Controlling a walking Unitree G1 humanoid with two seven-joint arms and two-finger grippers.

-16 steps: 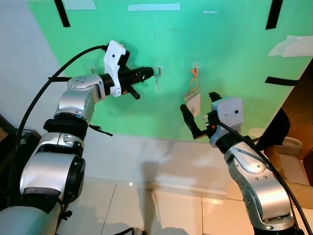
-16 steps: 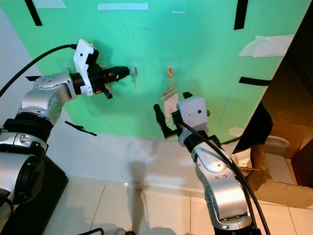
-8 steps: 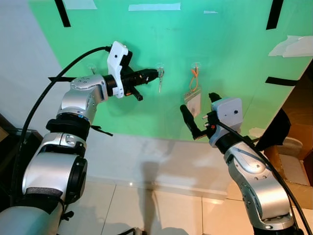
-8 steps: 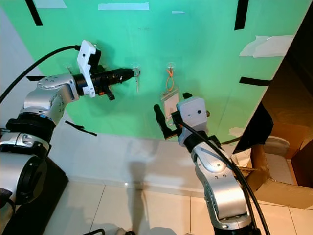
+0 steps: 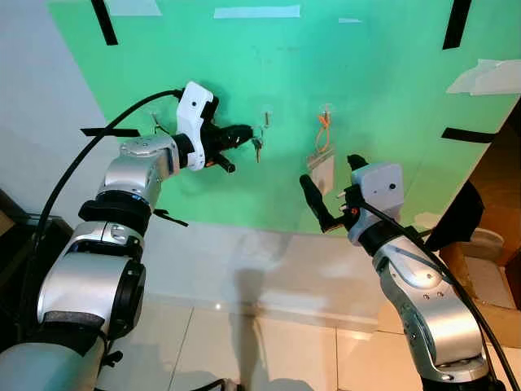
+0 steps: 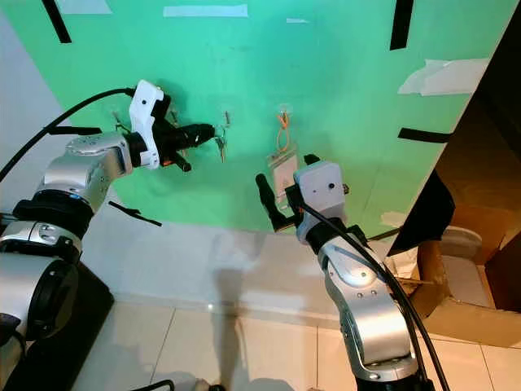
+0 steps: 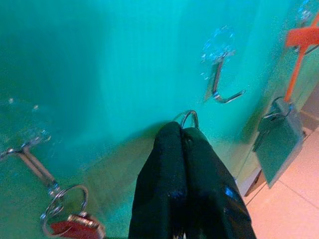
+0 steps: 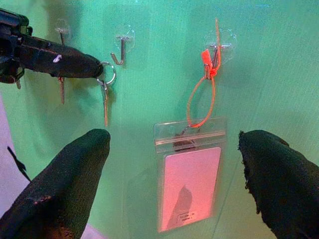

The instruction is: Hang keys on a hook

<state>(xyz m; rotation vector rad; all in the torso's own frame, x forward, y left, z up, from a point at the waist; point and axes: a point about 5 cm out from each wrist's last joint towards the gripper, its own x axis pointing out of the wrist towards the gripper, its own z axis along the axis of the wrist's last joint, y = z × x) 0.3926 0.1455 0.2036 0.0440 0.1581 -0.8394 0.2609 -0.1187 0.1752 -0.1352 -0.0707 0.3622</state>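
My left gripper (image 5: 247, 132) is shut on the ring of a set of keys (image 5: 257, 147), held close against the green wall. The ring (image 8: 108, 74) sits just below and to the left of a clear suction hook (image 8: 121, 49) and is not on it; a key (image 8: 105, 102) dangles from it. In the left wrist view the ring (image 7: 188, 118) sticks out past the closed fingertips (image 7: 172, 142), short of the hook (image 7: 219, 85). My right gripper (image 5: 334, 186) stands open lower right, facing the wall.
An orange lanyard (image 8: 205, 94) with a card holder (image 8: 189, 174) hangs on the hook to the right. Another hook to the left (image 7: 30, 159) carries a ring with a red tag (image 7: 72, 224). A cardboard box (image 5: 488, 277) stands at the right, a dark cabinet (image 5: 24, 244) at the lower left.
My left gripper has drawn back to the left and slightly down from the hook, keys still in it. The right arm has stayed put.
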